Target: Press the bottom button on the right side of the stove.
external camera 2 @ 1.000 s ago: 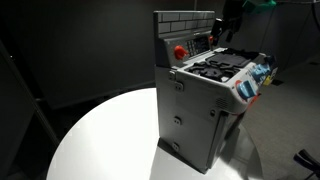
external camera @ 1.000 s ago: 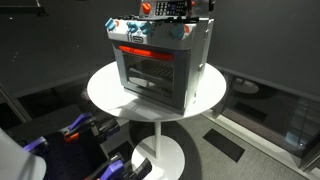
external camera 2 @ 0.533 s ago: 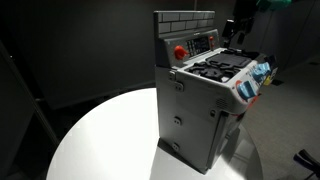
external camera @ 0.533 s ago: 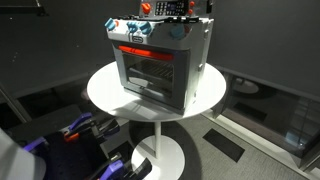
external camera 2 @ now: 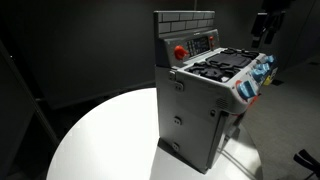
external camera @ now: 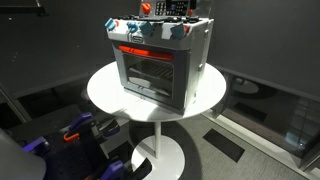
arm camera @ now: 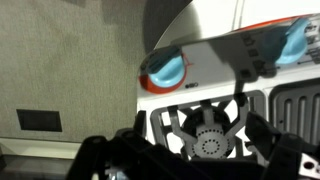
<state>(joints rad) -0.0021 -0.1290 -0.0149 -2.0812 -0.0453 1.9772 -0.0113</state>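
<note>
The stove [external camera: 155, 65] is a small grey toy oven with a windowed door and a red bar handle, standing on a round white table [external camera: 105, 92]. It also shows from its side in an exterior view [external camera 2: 200, 110]. Its back panel holds a red button [external camera 2: 180, 52] and a small button panel [external camera 2: 205, 42]. My gripper [external camera 2: 265, 24] hangs in the air above the stove's burners, apart from it. In the wrist view my gripper [arm camera: 190, 165] is open and empty above a burner [arm camera: 208, 140], with a blue and orange knob [arm camera: 165, 70] beyond.
The table [external camera 2: 100, 140] stands on a white pedestal base [external camera: 160, 155]. Purple and orange gear [external camera: 80, 130] lies on the dark floor beside it. The surroundings are dark.
My gripper has moved away from the stove's back panel, toward the front knobs, and has left the top of one exterior view.
</note>
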